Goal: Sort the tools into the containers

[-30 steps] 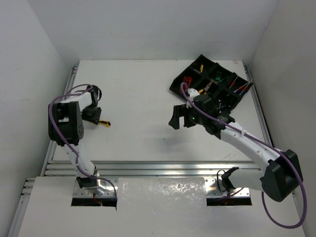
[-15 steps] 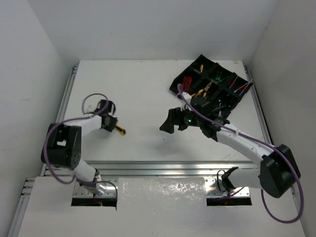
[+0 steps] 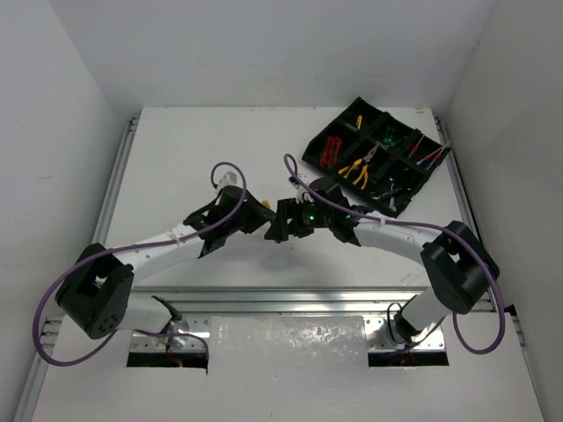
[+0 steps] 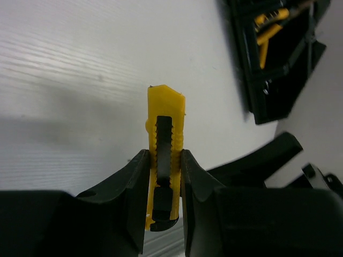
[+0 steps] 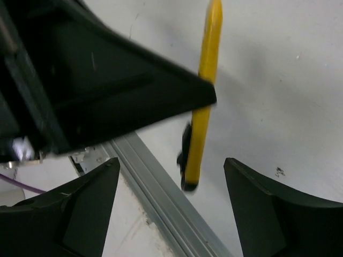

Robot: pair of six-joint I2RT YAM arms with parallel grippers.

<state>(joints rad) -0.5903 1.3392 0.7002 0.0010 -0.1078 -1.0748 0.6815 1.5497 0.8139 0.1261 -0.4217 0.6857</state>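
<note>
Left end effector point(image 4: 163, 155) was clamped on the yellow cutter point(image 4: 166, 112), held over mid tabletop point(image 3: 220, 158). Its long axis ran straight into the gap of the wide-open right end effector point(image 5: 170, 179). That arm's nearer the tray point(image 3: 427, 180), so probably a handoff.

You can see a yellow box cutter point(image 4: 166, 115) with a black ridged slider. The left gripper point(image 4: 165, 160) pinches its lower half tight, and its slanted tip sticks out past the jaws. It is held near the middle of the table point(image 3: 220, 149).

The black tray point(image 3: 419, 180) sits at the far right of the table, turned at a slant. In its boxes you can see red-handled pliers point(image 3: 332, 149), yellow-handled pliers point(image 3: 356, 169) and small green-handled tools point(image 3: 390, 138). Other thin tools there are too small to tell.
</note>
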